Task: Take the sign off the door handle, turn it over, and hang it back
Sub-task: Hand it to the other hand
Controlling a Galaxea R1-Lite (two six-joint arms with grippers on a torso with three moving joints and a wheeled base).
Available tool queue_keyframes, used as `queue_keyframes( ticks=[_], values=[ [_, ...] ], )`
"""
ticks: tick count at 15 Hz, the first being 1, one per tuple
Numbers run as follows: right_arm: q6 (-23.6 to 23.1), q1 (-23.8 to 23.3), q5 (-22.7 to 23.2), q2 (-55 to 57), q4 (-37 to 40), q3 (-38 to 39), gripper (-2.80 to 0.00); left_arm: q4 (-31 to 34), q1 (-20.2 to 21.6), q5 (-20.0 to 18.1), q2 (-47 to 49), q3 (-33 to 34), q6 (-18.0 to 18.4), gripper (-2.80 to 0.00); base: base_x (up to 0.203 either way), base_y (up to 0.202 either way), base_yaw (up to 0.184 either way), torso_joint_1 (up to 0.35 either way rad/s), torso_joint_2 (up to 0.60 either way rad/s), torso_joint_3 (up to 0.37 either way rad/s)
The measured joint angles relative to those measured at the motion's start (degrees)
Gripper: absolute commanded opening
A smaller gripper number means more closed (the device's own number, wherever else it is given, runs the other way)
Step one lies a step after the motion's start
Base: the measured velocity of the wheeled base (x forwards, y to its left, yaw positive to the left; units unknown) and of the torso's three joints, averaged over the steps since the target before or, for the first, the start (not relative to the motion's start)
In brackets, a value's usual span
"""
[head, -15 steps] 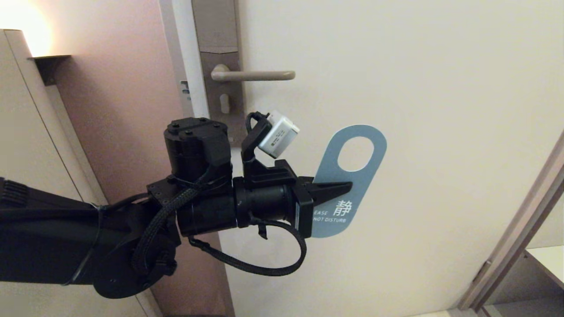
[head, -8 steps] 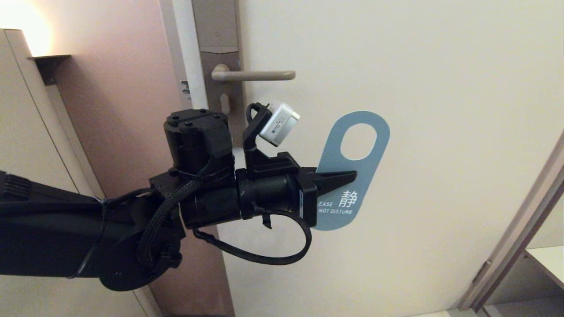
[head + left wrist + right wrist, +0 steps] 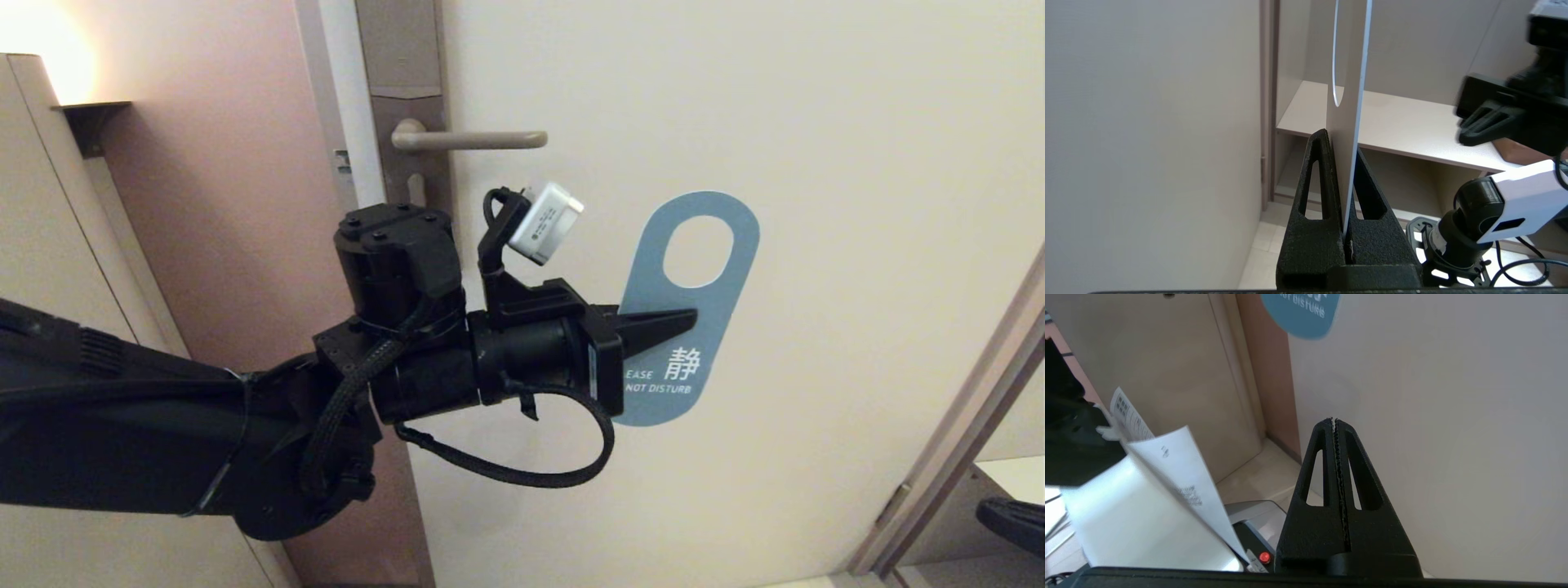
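My left gripper [image 3: 687,320] is shut on the sign [image 3: 718,327] and holds it in the air before the door, blue "DO NOT DISTURB" side towards me. The sign stands nearly upright, its oval hole at the top, below and to the right of the door handle [image 3: 469,140], apart from it. The handle is bare. In the left wrist view the sign [image 3: 1349,102] is edge-on between the fingers of the left gripper [image 3: 1342,143]. My right gripper [image 3: 1335,421] is shut and empty, low at the right, and the sign's lower end [image 3: 1302,314] shows above it.
The cream door [image 3: 775,98] fills the right side. The lock plate [image 3: 406,82] runs along its left edge, beside a pinkish wall [image 3: 220,204]. A shelf [image 3: 1016,482] sits behind the door frame at lower right. A dark arm part [image 3: 1012,518] shows there.
My left gripper has carried the sign up and to the right, keeping its grip. A dark arm part has come into view at the lower right.
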Motion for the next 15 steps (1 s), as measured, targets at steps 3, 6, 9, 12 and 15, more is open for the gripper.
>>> queue_keyframes(
  ticks=[3, 6, 9, 12, 15],
  values=[
    [0.1, 0.12, 1.08, 4.73, -2.29, -0.17, -2.8, -1.31, -1.34, -0.02, 2.98, -3.28, -0.61, -2.8, 0.0, 0.0, 0.0, 0.0, 0.0, 0.0],
    [0.15, 0.15, 1.11, 7.99, -3.59, -0.03, 0.0, -1.84, -2.59, 0.06, 6.29, -7.14, -1.71, -2.8, 0.0, 0.0, 0.0, 0.0, 0.0, 0.0],
    [-0.18, 0.12, 0.8, 10.39, -4.58, 0.08, 0.0, -1.9, -2.86, 0.09, 8.39, -8.72, -1.8, -2.8, 0.0, 0.0, 0.0, 0.0, 0.0, 0.0],
    [-0.48, 0.09, 0.69, 12.95, -6.57, -0.19, 0.0, -1.97, -2.95, 0.06, 9.52, -8.94, -1.81, -2.8, 0.0, 0.0, 0.0, 0.0, 0.0, 0.0],
    [-0.48, 0.12, 0.78, 15.79, -11.74, -0.26, 0.0, -1.95, -2.95, 0.17, 10.12, -8.96, -1.87, -2.8, 0.0, 0.0, 0.0, 0.0, 0.0, 0.0]
  ],
)
